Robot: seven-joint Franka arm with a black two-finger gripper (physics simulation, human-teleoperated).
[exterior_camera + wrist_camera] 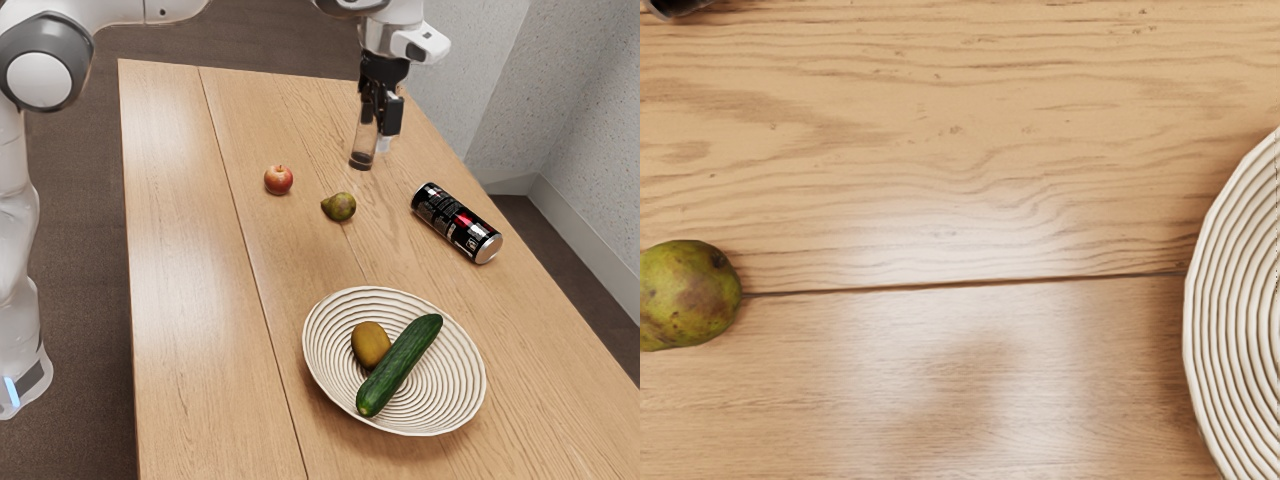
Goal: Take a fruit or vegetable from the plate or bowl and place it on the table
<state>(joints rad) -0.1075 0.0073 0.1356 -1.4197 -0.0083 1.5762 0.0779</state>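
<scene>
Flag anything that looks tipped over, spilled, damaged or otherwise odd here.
The black can lies on its side on the table, toward the exterior view's right; such cans usually stand upright. No spill is visible around it. The pear has brownish patches, possibly natural. Nothing else stands out.

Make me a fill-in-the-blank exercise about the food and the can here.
The bowl holds ____ pieces of food.
The cucumber in it is coloured ____.
On the table, the pear lies between the can and a red ____.
The can lies on its ____.

Missing words: two; green; apple; side.
</scene>
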